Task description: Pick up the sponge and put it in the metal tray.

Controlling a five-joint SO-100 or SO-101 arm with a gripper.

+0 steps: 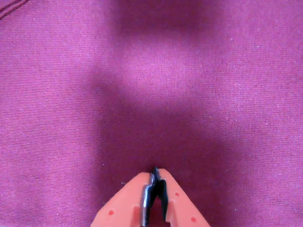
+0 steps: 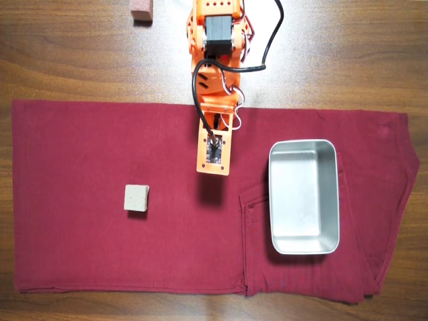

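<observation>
The sponge [image 2: 137,198] is a small pale grey-beige block lying on the dark red cloth, left of centre in the overhead view. The metal tray [image 2: 332,200] sits empty on the cloth's right part. My orange gripper [image 2: 214,170] hangs over the cloth between them, nearer the tray, pointing toward the bottom of that view. In the wrist view the gripper [image 1: 155,172] enters from the bottom edge with its fingers pressed together and nothing between them; only cloth lies below it. Sponge and tray are out of the wrist view.
The red cloth [image 2: 80,147] covers most of the wooden table [image 2: 348,53]. A pinkish-brown block [image 2: 141,10] rests on bare wood at the top edge, left of the arm's base [image 2: 215,33]. The cloth has folds and seams near the tray.
</observation>
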